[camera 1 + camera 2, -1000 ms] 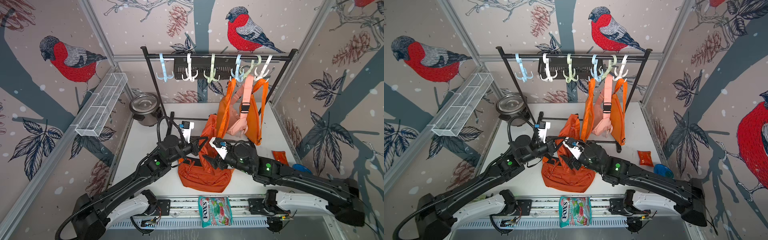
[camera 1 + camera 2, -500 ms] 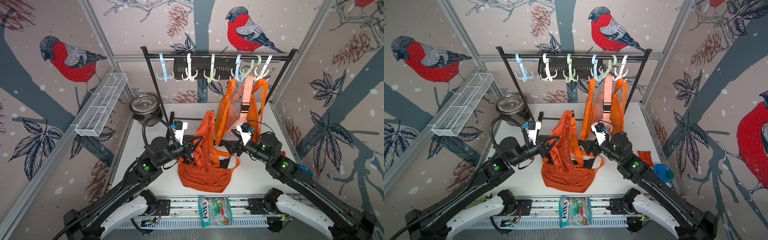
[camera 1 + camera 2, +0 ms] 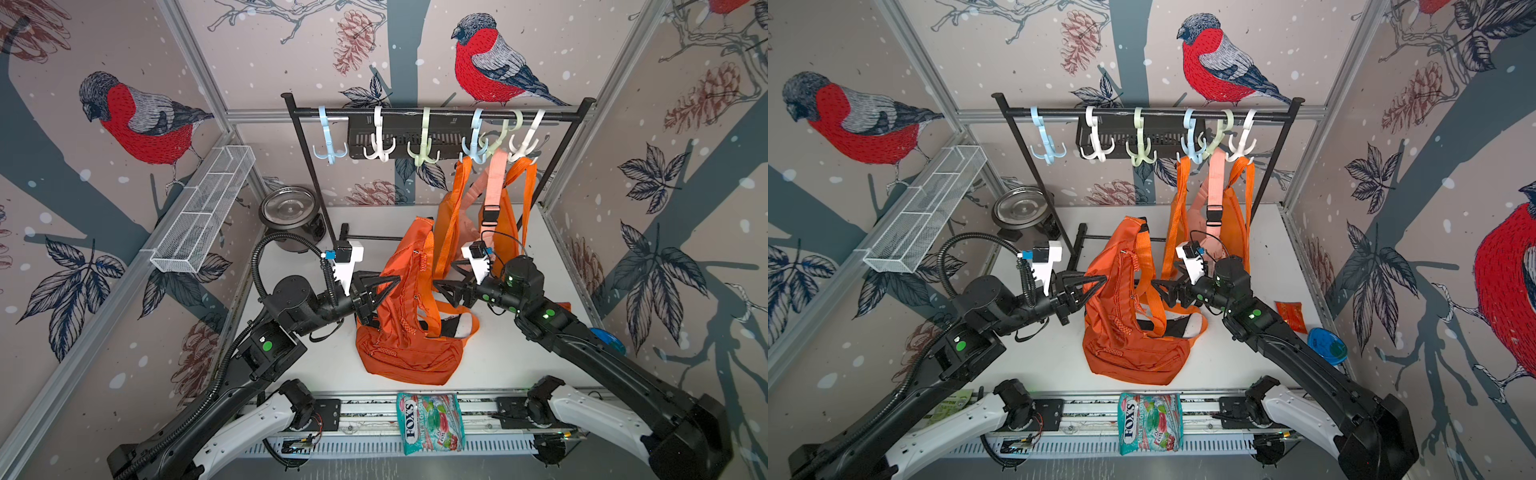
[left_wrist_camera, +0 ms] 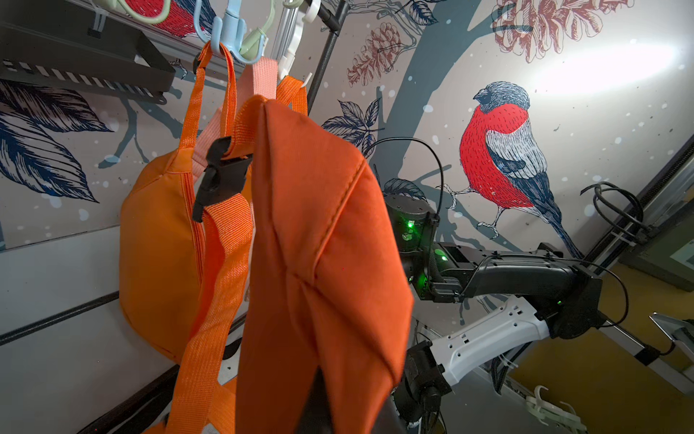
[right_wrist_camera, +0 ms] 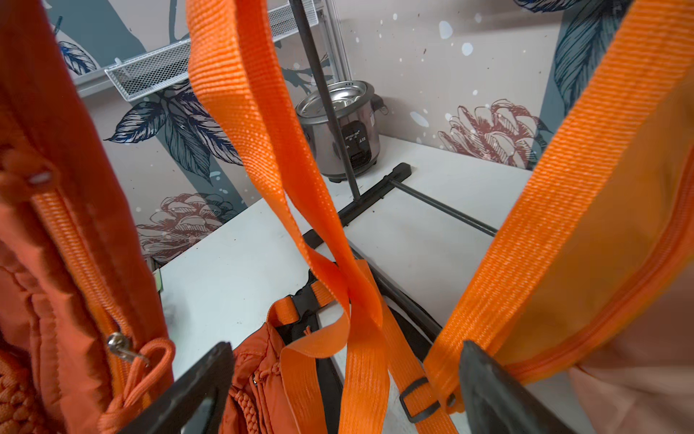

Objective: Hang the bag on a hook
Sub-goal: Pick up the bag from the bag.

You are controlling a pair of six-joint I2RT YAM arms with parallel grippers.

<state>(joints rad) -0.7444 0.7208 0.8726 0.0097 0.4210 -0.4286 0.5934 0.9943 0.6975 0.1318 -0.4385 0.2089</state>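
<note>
Orange bag (image 3: 409, 353) rests its base on the table (image 3: 519, 361). I see its upper part held up, pinched tight in my left gripper (image 3: 392, 281). My right gripper (image 5: 345, 347) gapes wide and holds nothing, the bag's strap (image 5: 263, 131) hanging before it.

1. A robotics lab test cell: two robot arms (image 3: 582, 345) stand bolted to a metal rail (image 3: 365, 409), facing the black hook rack (image 3: 436, 113).
2. Aluminium frame posts (image 3: 195, 62) beside and behind the rack carry bird-print panels (image 3: 137, 120), boxing in a white tabletop (image 3: 332, 365).
3. Staged props: a rice cooker (image 3: 291, 216) beside the rack's post, and a sweets packet (image 3: 430, 422) on the rail opposite the rack.
</note>
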